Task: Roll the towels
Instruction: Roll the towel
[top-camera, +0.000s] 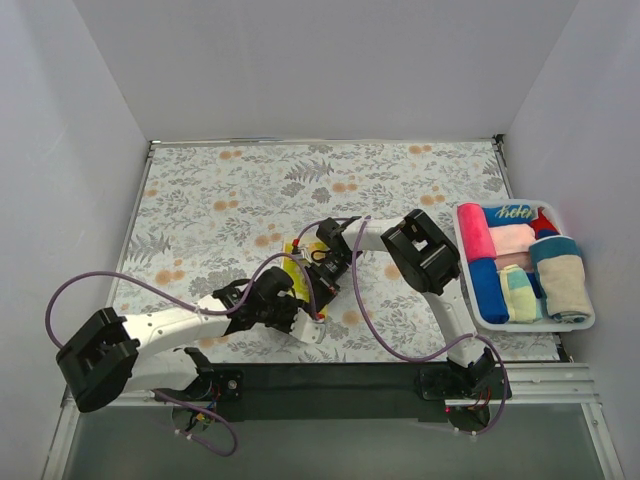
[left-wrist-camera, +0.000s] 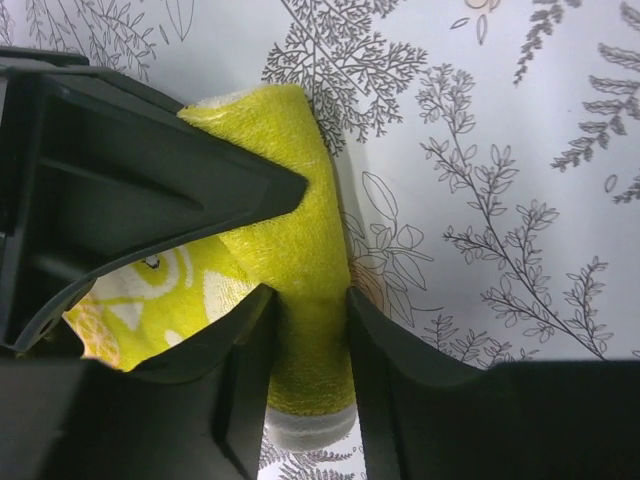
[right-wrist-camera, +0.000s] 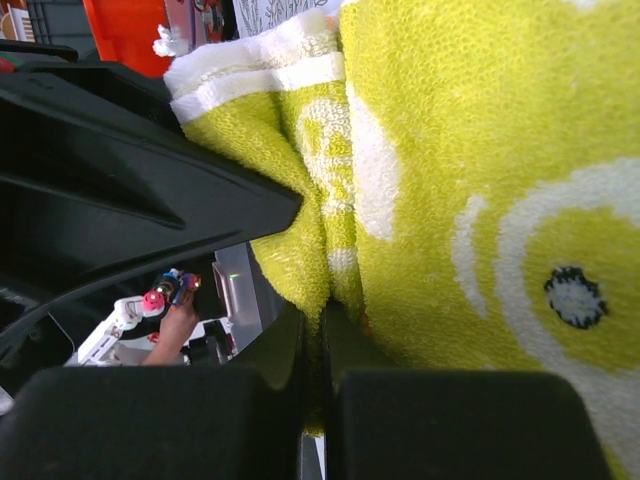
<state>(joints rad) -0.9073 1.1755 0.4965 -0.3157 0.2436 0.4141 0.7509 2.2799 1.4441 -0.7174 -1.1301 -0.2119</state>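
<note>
A yellow patterned towel (top-camera: 297, 252) lies partly rolled on the floral table covering (top-camera: 250, 190), near the middle. In the left wrist view its rolled part (left-wrist-camera: 300, 200) runs between the jaws of my left gripper (left-wrist-camera: 308, 300), which press on it from both sides. My right gripper (right-wrist-camera: 315, 315) is shut on a folded edge of the same towel (right-wrist-camera: 450, 200), pinched thin between its jaws. In the top view the left gripper (top-camera: 298, 300) and right gripper (top-camera: 318, 272) meet over the towel and hide most of it.
At the right edge stands a white basket (top-camera: 590, 322) holding several rolled towels, among them a red one (top-camera: 475, 232), a blue one (top-camera: 487, 288) and a beige one (top-camera: 565, 285). The right arm's elbow (top-camera: 420, 250) rises beside the basket.
</note>
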